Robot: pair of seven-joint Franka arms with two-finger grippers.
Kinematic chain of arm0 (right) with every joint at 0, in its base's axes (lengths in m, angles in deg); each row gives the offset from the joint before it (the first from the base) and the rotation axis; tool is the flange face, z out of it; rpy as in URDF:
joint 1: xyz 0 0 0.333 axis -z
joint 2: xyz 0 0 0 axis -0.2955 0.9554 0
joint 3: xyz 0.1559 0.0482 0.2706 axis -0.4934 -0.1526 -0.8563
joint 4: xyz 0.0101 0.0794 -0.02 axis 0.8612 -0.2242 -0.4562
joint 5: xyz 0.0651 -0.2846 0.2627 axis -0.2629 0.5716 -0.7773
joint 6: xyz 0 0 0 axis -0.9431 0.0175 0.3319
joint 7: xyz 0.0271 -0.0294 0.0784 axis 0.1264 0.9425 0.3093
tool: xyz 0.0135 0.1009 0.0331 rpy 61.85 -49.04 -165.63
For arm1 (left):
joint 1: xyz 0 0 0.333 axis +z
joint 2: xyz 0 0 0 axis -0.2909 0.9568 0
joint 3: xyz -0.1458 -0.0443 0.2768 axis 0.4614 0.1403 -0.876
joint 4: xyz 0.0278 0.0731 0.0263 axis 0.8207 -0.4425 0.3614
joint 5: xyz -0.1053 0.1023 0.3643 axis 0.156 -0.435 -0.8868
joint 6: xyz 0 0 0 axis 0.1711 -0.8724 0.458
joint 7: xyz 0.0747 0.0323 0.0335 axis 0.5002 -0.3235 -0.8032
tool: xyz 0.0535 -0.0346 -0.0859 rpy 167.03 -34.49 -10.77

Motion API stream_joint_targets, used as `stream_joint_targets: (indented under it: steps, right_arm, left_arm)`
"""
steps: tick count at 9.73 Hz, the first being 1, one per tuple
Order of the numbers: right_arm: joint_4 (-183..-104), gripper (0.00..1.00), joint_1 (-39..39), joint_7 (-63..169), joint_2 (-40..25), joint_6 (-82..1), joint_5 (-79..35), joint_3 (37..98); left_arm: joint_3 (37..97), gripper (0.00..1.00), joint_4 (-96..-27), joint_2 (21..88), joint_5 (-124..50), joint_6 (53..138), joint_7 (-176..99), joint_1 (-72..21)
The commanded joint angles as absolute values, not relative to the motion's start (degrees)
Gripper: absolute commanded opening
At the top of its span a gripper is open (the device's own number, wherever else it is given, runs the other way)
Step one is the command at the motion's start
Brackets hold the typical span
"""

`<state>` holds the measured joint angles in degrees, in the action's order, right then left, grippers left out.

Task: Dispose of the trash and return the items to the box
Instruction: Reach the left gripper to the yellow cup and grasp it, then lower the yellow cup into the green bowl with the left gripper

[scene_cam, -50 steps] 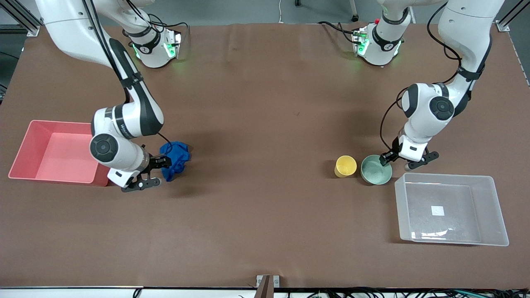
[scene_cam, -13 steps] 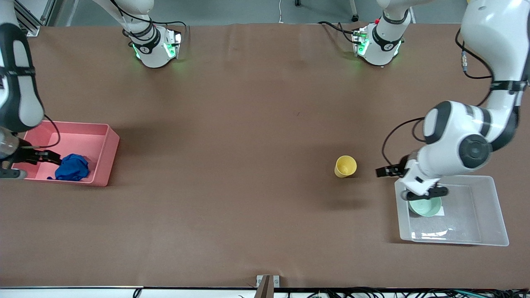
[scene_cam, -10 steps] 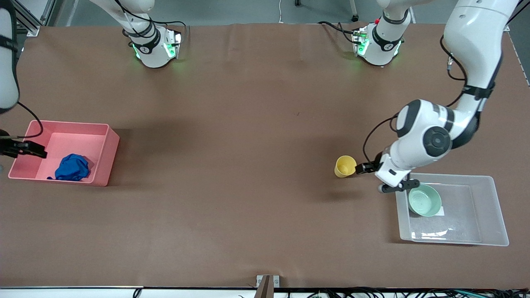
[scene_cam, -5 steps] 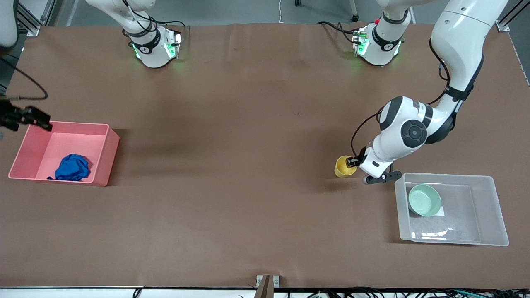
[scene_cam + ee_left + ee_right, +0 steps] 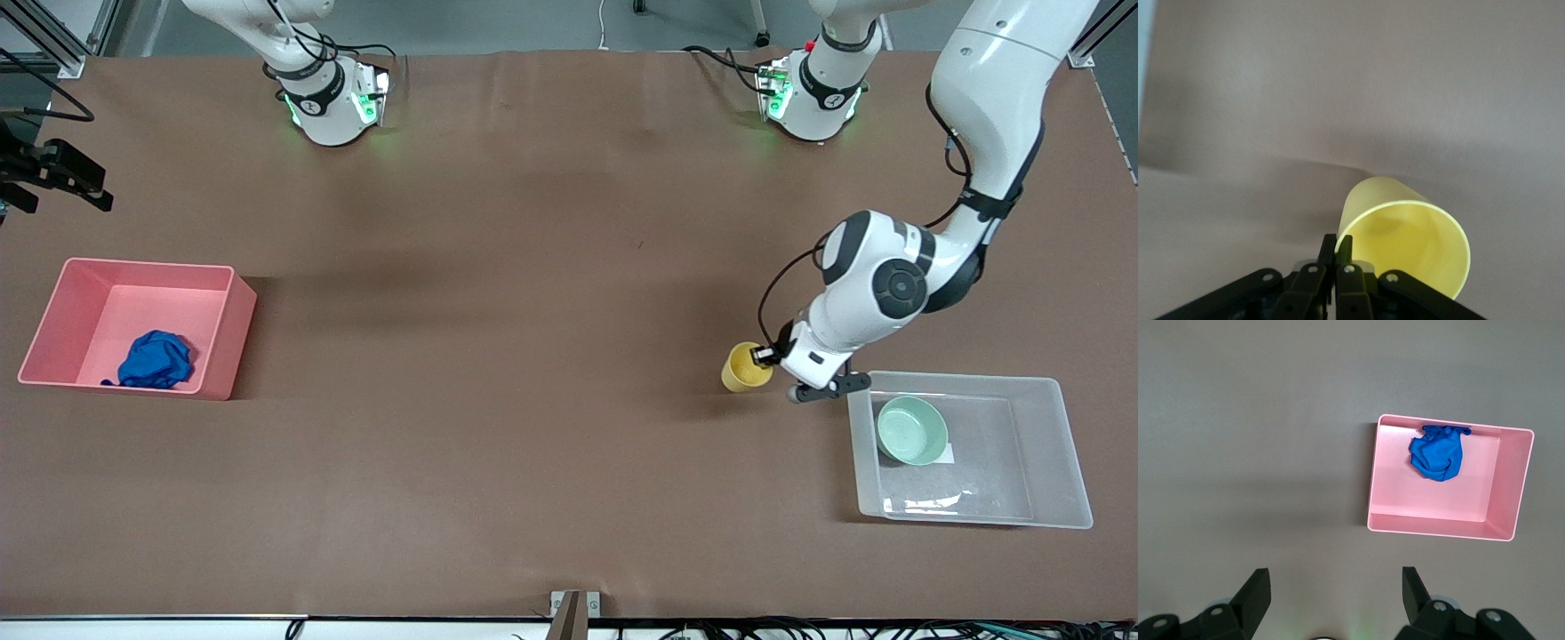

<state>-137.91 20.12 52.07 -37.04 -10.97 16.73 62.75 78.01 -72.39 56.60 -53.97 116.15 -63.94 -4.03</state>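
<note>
Front view showed the crumpled bright blue wad (image 5: 157, 360) binned in the pink rectangular bin (image 5: 236, 327) and the pale mint-green round bowl (image 5: 910, 430) in the clear plastic tub (image 5: 1067, 462), leaving only the small yellow cup (image 5: 745, 368), on the table beside the tub toward the left arm's end, its rim pinched by the left gripper (image 5: 1337, 248), while the right gripper (image 5: 1335, 597) gaped empty above the table's right-arm end.

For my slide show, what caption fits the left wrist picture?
The left gripper pinches the rim of the yellow cup, which tilts above the brown table.

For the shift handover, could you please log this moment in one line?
left tool shut on yellow cup | right tool open, waiting | blue wad in pink bin
</note>
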Motion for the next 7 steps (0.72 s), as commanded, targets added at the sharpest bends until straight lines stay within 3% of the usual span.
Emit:
stream_joint_targets:
  steps: [1, 4, 7]
  right_arm:
    - [-139.66, 0.88, 19.91, 52.67, -37.86, -11.68, 15.78, 63.02]
    - [-139.23, 0.88, 19.65, 52.67, -37.69, -12.03, 15.43, 63.02]
    - [-137.65, 0.88, 19.21, 52.76, -37.16, -11.94, 14.99, 63.02]
  left_arm:
    - [77.98, 0.00, -64.25, 55.12, -54.57, 104.87, -63.97, -1.54]
    - [76.76, 0.00, -53.15, 55.64, -55.26, 95.59, -58.65, -0.83]
    - [74.99, 0.00, -50.67, 58.35, -61.75, 95.58, -46.34, 4.43]
